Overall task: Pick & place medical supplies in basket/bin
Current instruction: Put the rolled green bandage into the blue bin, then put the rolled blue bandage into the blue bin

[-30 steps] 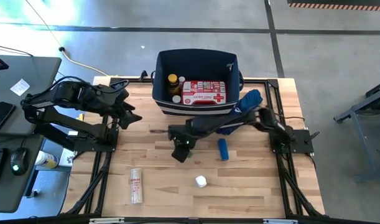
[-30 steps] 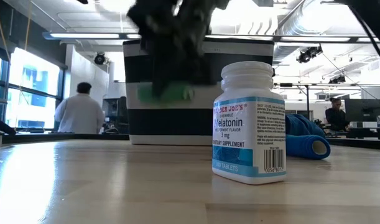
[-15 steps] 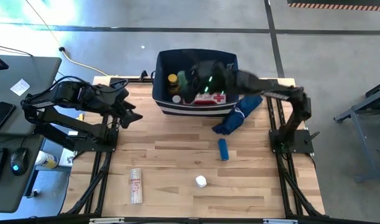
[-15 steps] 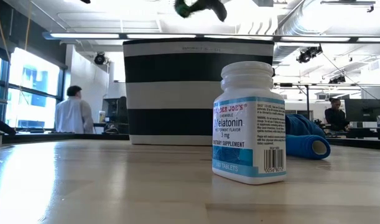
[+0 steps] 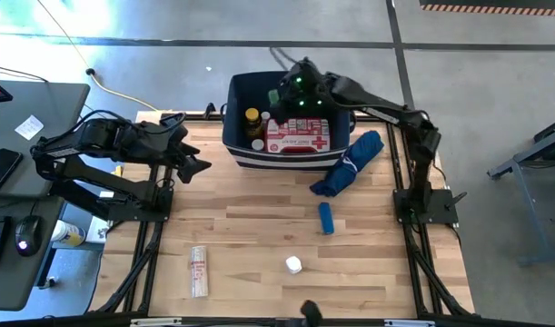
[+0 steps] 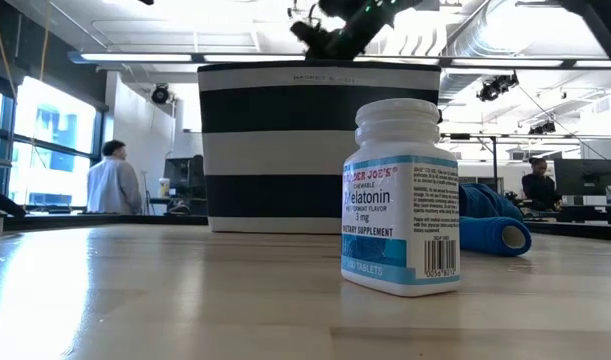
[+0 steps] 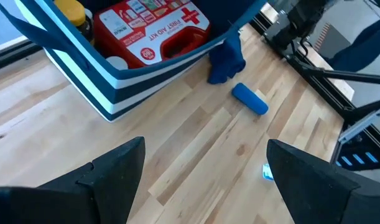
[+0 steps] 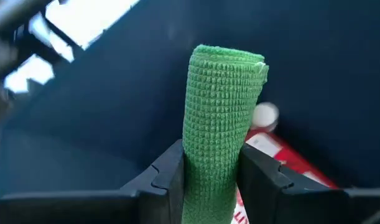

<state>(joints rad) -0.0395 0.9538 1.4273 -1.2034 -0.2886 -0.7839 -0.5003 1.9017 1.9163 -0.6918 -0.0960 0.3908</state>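
Note:
The navy-blue bin [image 5: 286,150] stands at the table's far middle. Inside it lie a red-and-white first aid pouch [image 5: 298,134] and an amber yellow-capped bottle [image 5: 252,118]. My right gripper [image 5: 279,94] hangs over the bin's far part, shut on a green ribbed roll [image 8: 222,106]. My left gripper [image 7: 205,168] waits open, above the table left of the bin. On the table lie a blue roll [image 5: 325,218], a white bottle [image 5: 293,264] and a pale flat packet [image 5: 199,271]. My right gripper pinches the green roll's lower part [image 8: 211,168] between its two fingers, one on each side of the roll. The roll sticks out beyond the fingertips, along the fingers. It is lifted clear, over the bin's inside, with the gripper slanting downward.
A royal-blue fabric bundle [image 5: 350,162] lies against the bin's right near corner. The low view shows the white bottle [image 6: 400,195] close up, with the striped bin wall [image 6: 315,150] behind it. People move about in the room beyond. The table's near half has bare wood.
My right gripper has risen from the table in front of the bin and swung toward the far edge, carrying the green roll up over the bin's rim. It now hangs over the bin's inside. The fingers have stayed shut on the roll.

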